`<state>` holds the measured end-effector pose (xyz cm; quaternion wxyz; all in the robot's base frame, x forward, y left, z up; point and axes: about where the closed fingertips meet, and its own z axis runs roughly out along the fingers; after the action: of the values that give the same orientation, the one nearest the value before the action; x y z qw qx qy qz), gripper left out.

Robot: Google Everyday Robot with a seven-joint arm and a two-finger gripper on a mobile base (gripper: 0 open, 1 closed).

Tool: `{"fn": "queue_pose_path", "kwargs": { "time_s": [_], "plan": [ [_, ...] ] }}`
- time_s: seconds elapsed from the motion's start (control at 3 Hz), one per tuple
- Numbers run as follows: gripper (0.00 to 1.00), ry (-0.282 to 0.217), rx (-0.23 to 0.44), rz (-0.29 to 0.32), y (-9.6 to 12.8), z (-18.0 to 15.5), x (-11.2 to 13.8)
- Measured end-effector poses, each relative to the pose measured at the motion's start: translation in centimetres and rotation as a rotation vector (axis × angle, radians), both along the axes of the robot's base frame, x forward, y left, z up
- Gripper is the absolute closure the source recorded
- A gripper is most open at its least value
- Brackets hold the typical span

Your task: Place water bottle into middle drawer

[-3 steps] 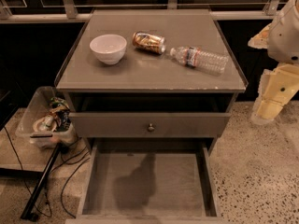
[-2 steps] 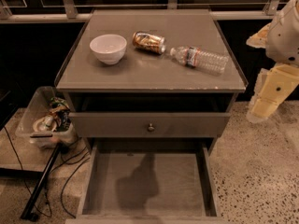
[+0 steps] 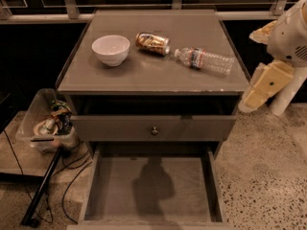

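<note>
Three items lay on the cabinet top [image 3: 158,75]: bowl [image 3: 111,50], drink can [image 3: 152,43], water bottle [image 3: 205,60] on its side, rightmost. Middle drawer [image 3: 192,190] stood open below; gripper [image 3: 261,86] hung right of the cabinet, open.

Wht arm [image 3: 293,32], cream pincer [image 3: 246,103] far rt.

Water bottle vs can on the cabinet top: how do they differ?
The water bottle is clear ribbed plastic with a white cap; the can is gold-brown and opaque. The bottle is longer than the can. The bottle lies nearer the right edge; the can sits between it and the bowl. Both lie on their sides on the cabinet top. The gripper hangs beside the cabinet's right side, touching neither.
</note>
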<state>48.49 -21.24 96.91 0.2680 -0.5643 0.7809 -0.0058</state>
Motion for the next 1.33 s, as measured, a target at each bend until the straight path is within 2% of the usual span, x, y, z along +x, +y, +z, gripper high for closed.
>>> {"fn": "queue_pose_path", "kwargs": {
  "time_s": [0.33, 0.67, 1.0, 1.33],
  "plan": [
    [0.00, -0.032, 0.079, 0.006, 0.3, -0.8, 2.3],
    [0.00, -0.031, 0.135, 0.004, 0.8, -2.0, 4.3],
    [0.00, -0.031, 0.135, 0.004, 0.8, -2.0, 4.3],
    [0.00, -0.063, 0.136, 0.016, 1.5, -2.1, 4.9]
  ]
}}
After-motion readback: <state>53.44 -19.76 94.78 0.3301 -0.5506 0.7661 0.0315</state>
